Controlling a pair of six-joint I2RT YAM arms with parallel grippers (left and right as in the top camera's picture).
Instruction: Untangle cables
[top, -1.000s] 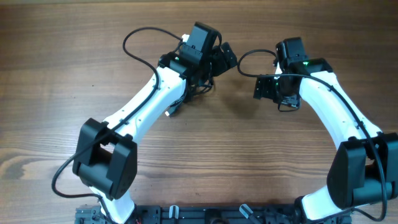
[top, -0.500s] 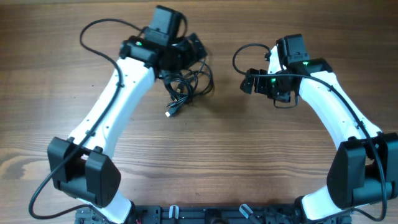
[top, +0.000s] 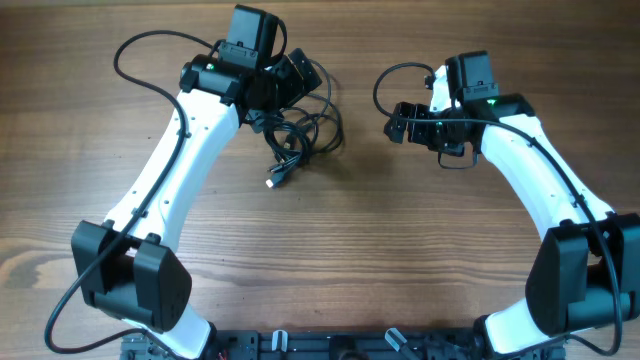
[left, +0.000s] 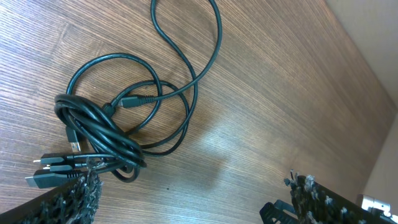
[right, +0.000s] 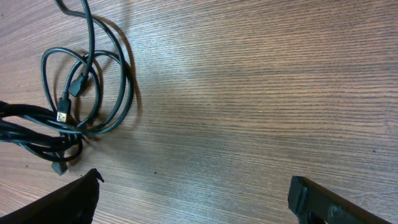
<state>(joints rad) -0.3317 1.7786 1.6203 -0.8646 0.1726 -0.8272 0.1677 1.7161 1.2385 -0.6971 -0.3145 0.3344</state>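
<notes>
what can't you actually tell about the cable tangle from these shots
- Overhead: the top of the tangle of thin black cables lies under the left hand.
- Left wrist: the bundle's plug end is partly covered by the hand's lower-left finger. One loop runs off the top edge.
- Right wrist: the thick bundle is cut off by the left edge.
- All views: the strands overlap too much to count the cables.

Overhead camera looking straight down on table (top: 400, 250), both wrist cameras close, angled down, sharing the cables (left: 99, 130)
</notes>
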